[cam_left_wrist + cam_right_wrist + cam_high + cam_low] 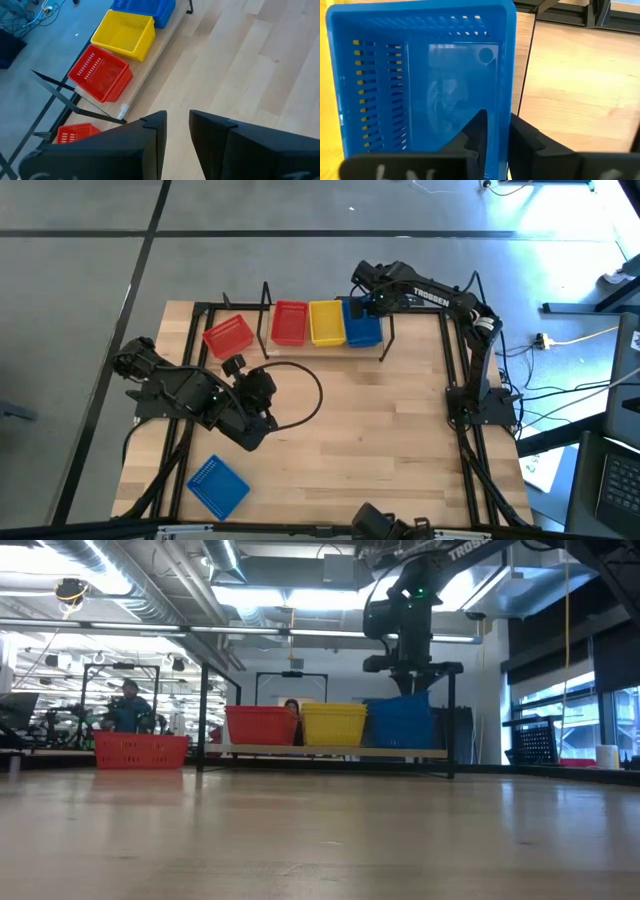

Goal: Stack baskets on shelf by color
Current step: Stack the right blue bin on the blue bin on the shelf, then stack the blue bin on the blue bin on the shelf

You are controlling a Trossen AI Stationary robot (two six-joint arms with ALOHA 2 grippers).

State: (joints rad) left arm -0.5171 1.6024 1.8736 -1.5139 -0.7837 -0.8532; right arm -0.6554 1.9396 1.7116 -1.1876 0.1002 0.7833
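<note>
On the shelf point(330, 752) along the far edge stand a red basket point(289, 323), a yellow one point(327, 323) and a blue one point(363, 328) in a row. My right gripper point(495, 117) hangs over the blue basket point(420, 75), shut on its side wall. Another red basket point(228, 335) rests on its base at the shelf's left end. A second blue basket point(218, 485) lies on the table near the near-left corner. My left gripper point(177, 125) hovers over the table's left half, open and holding nothing. My right gripper pinches the blue basket's side wall point(507, 100), the one away from the yellow basket, with one finger point(477, 132) inside and the other outside. The fingers come from above, pointing down. The basket sits upright on the shelf point(405, 725).
Thin black upright rods point(266, 292) frame the shelf, and the left arm's own black cable arches above the table. The table's middle and right show bare wood point(390, 430). People show in the room beyond the far edge point(128, 705).
</note>
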